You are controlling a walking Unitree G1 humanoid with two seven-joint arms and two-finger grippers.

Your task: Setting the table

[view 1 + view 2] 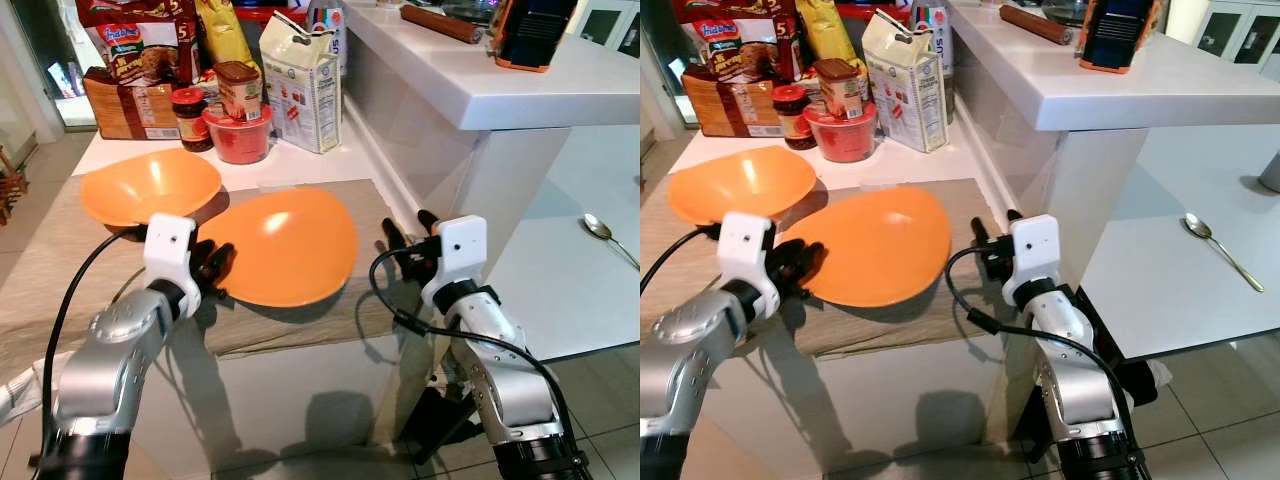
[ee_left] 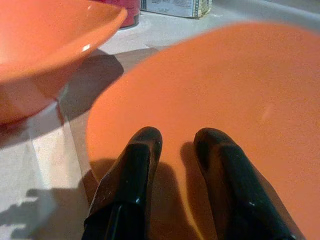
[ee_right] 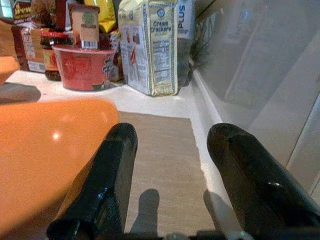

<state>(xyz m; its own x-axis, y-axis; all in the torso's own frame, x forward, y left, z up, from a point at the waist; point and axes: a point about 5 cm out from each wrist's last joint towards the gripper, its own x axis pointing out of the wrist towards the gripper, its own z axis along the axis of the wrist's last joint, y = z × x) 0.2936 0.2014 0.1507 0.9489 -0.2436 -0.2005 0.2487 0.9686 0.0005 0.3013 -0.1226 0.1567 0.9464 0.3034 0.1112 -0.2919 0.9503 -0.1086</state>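
Left tool (image 2: 175, 150) tips apart over the plate; right tool (image 3: 172, 165) apart.

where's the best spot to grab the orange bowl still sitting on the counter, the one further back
Probably its near rim. The orange bowl sits upright with a thin flared lip and a wide open mouth, so one finger inside and one outside should pinch it. Come from the robot's side: jars and packets crowd the far side, and the left gripper is already busy at the orange plate.
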